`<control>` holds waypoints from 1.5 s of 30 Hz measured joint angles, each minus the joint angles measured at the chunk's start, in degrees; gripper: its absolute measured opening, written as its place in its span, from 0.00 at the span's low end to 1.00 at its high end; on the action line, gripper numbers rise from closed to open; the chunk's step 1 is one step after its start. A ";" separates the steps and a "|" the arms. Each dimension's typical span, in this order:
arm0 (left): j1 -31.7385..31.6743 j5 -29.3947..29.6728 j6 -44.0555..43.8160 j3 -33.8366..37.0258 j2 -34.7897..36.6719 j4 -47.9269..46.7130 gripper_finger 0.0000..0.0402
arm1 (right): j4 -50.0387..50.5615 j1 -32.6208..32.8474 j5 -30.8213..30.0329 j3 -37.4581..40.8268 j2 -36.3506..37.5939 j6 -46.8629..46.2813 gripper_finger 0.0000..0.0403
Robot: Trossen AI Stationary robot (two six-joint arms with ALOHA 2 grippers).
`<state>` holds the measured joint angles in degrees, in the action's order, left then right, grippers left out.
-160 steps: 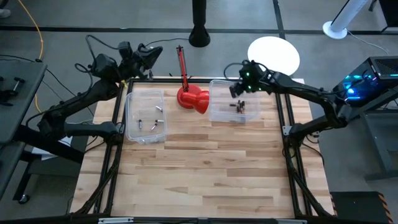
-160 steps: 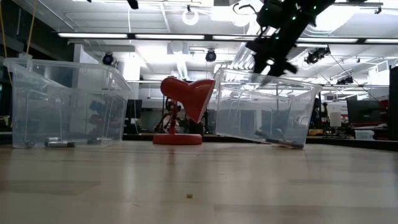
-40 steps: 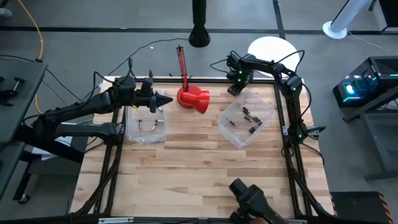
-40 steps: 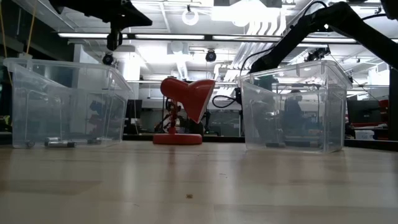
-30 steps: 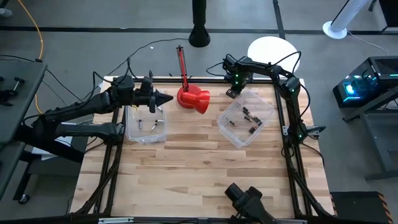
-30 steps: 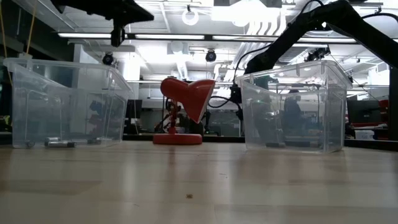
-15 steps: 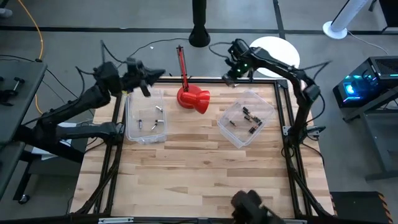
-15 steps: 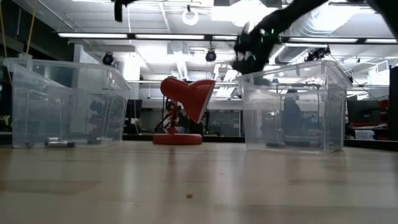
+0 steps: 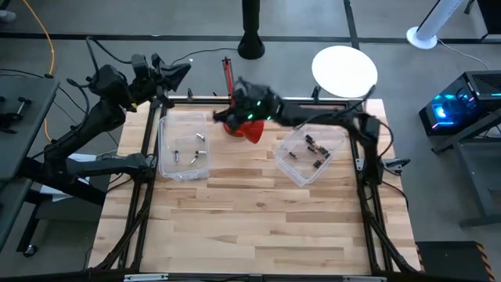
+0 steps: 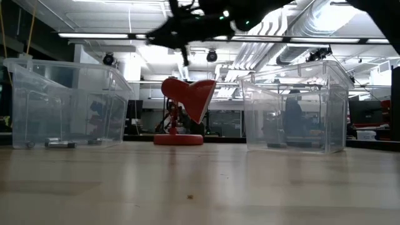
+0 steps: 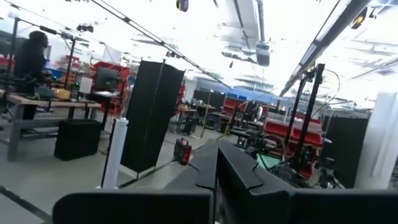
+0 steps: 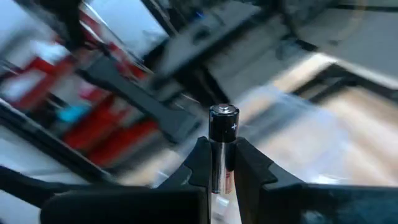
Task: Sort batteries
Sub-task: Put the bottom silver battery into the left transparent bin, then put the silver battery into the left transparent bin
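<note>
the right gripper (image 12: pixel 219 163) is pinching a single battery (image 12: pixel 222 144) between its two dark fingers, the cell standing up out of the grip with its silver cap on top. from above, that gripper (image 9: pixel 221 117) is hanging over the red desk lamp at the back middle of the wooden table (image 9: pixel 250 227), between the two clear bins, though it is smeared there and i can only place it roughly. the left bin (image 9: pixel 185 146) is sitting at the table's back left with a few batteries (image 9: pixel 193 150) lying loose on its floor. the right bin (image 9: pixel 310 150) is sitting turned at an angle on the back right, holding a cluster of dark batteries (image 9: pixel 313 151). the left gripper (image 9: pixel 180 72) is waiting with its fingers pressed together and nothing in them, raised beyond the table's back left corner, past the far end of the left bin. from table height both bins are standing upright on the wood, the lamp between them.
</note>
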<state>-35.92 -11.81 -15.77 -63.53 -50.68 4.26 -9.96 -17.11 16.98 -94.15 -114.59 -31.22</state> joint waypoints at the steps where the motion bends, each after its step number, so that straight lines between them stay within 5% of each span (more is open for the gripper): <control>1: 0.01 -0.09 -0.02 0.00 -0.04 -0.09 0.00 | -3.29 0.89 0.06 -0.02 -1.45 -2.12 0.05; 10: 0.02 -1.58 -0.50 0.00 -0.04 -0.12 0.00 | -14.57 5.59 -0.52 0.05 -9.79 -8.69 0.05; 19: 0.04 -1.58 -0.50 0.00 -0.04 -0.12 0.00 | -13.47 8.25 -5.22 -0.13 -10.24 3.53 0.20; 26: 0.07 -1.55 -0.60 0.00 -0.31 -0.13 0.00 | -7.75 8.96 -4.44 -7.39 -13.77 6.27 0.34; 36: -0.09 -1.52 -0.59 0.00 -0.36 -0.17 0.00 | 19.80 0.99 -1.02 -17.97 -7.97 22.86 0.45; 41: -0.13 -1.44 0.80 0.00 -0.41 -0.14 0.00 | 38.17 -6.01 -8.60 -19.16 -0.45 34.38 0.44; 45: -0.13 -1.14 0.94 0.00 -0.70 -0.08 0.00 | 51.08 -13.78 -17.18 -19.10 3.78 33.70 0.44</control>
<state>-36.05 -12.95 -14.83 -63.53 -51.38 4.18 41.12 -30.89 -0.20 -113.25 -110.81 2.48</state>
